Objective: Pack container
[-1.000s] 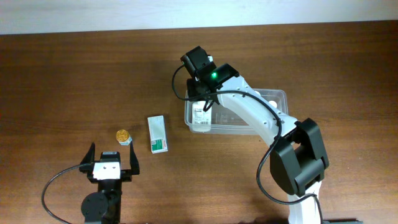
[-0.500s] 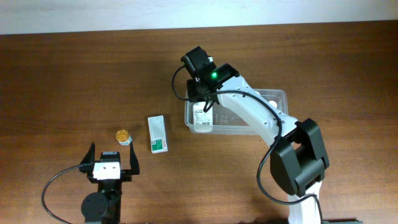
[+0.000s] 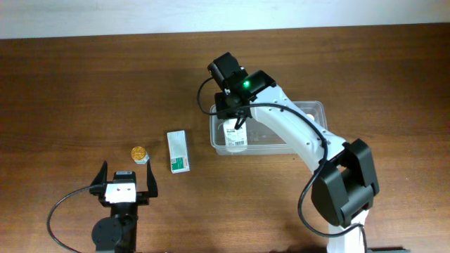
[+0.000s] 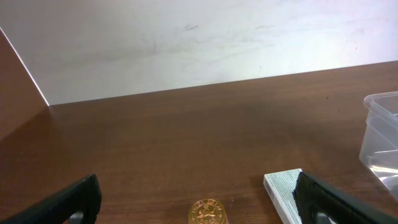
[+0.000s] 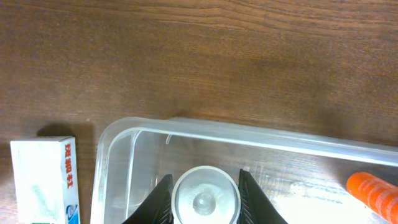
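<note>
Right gripper (image 5: 206,185) is clamped on a white bottle (image 5: 206,203), fingers on both sides of its cap, over the left end of the container (image 3: 318,107). The container sits right of centre on the table (image 3: 84,84). An orange item (image 5: 375,191) lies inside it. Box (image 3: 178,150) and gold-capped item (image 3: 140,152) lie outside to the left. Left gripper (image 3: 126,172) has its jaws apart, nothing between them.

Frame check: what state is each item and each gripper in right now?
container: no lid, holds bottle and orange item.
bottle: capped, inside the container, gripped.
orange item: lying in the container, partly cropped.
box: closed, flat on the table.
gold-capped jar: capped, on the table.
right gripper: shut on bottle.
left gripper: open, empty.
</note>
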Controlling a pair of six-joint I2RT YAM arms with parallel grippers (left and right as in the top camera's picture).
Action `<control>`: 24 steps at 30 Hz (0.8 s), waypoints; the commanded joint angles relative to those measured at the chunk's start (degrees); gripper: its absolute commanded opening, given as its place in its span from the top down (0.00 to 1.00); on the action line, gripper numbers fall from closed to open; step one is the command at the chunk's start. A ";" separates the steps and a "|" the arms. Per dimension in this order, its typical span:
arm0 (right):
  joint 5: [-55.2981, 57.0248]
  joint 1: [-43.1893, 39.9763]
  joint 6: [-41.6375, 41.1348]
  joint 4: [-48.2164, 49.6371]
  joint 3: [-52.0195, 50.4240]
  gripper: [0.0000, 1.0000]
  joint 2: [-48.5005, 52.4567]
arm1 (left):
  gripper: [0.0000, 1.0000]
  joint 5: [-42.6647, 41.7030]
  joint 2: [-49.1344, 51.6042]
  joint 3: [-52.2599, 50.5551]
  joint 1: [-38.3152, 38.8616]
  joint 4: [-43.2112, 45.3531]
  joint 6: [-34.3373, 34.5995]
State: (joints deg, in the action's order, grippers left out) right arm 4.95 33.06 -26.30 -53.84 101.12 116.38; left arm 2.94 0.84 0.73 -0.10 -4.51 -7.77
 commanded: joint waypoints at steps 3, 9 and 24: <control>-0.22 0.31 0.33 -2.14 0.55 0.77 -4.13 | 0.01 -0.63 -0.44 -0.20 -0.24 -0.09 -0.72; -0.22 0.31 0.35 -6.69 1.62 0.76 -6.19 | 0.01 -0.63 -0.44 -0.20 -0.24 -0.09 -0.72; -2.60 0.31 0.35 -15.96 2.19 0.77 -6.73 | 0.01 -0.63 -0.44 -0.20 -0.24 -0.09 -0.72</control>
State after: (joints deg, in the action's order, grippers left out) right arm 3.07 33.06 -26.33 -69.04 101.49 111.81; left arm 2.94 0.84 0.73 -0.10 -4.51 -7.75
